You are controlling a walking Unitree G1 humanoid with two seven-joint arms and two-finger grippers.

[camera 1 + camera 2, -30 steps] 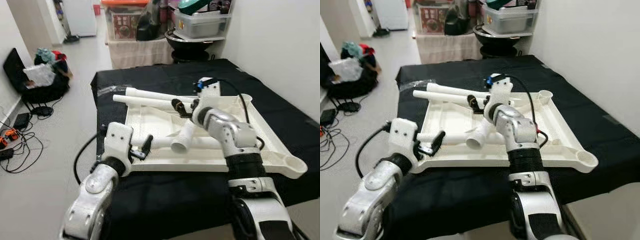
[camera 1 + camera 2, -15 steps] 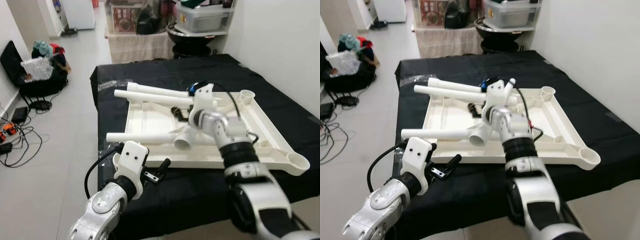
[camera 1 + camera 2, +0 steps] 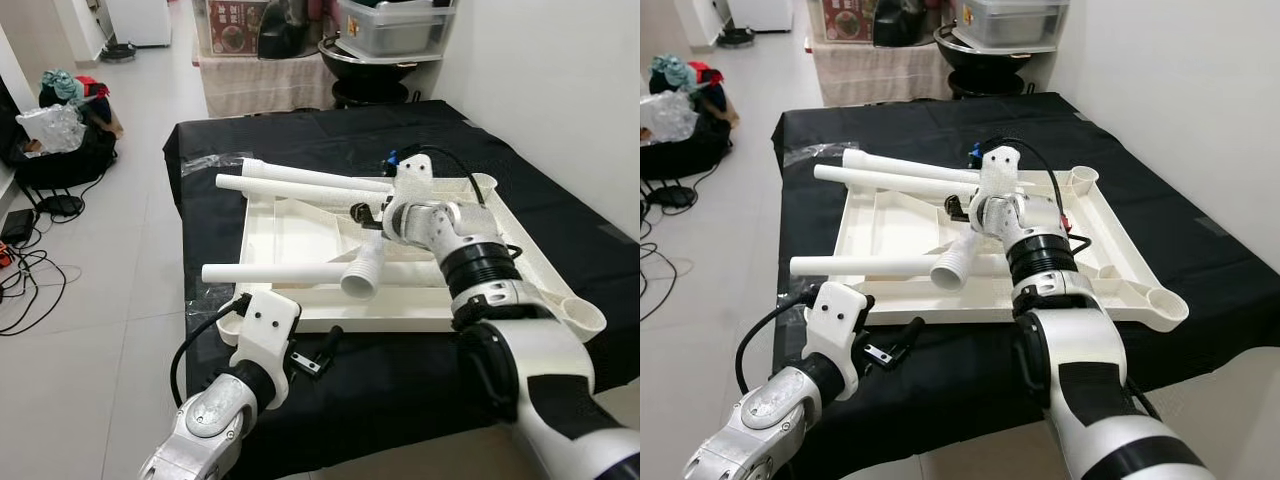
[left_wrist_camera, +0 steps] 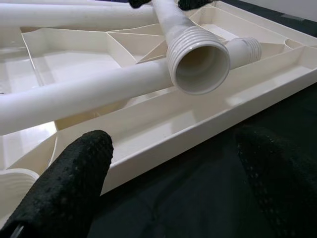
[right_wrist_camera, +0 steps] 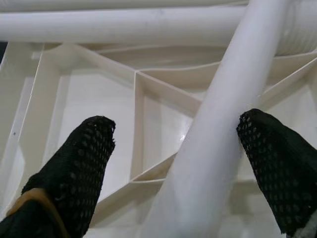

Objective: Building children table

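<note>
The white tabletop (image 3: 290,228) lies upside down on a black-covered table. Two long white legs (image 3: 300,180) rest across its far left corner. A third leg (image 3: 270,272) lies along its near side. A fourth leg (image 3: 366,262) leans tilted over that one, threaded end (image 4: 198,59) toward me. My right gripper (image 3: 366,214) is open, its fingers (image 5: 69,163) straddling the tilted leg (image 5: 218,139), which lies against one finger only. My left gripper (image 3: 322,352) is open and empty, low over the black cloth just in front of the tabletop's near rim (image 4: 198,124).
The black cloth (image 3: 300,130) hangs over the table's left edge beside bare floor. A dark bag with clothes (image 3: 60,130) and cables (image 3: 20,260) lie on the floor to the left. Shelves with boxes (image 3: 390,30) stand behind the table. A white wall runs along the right.
My left gripper has drawn back toward me, from the tabletop's near left edge to the cloth in front of it. The right gripper stays at the tilted leg. The camera has shifted.
</note>
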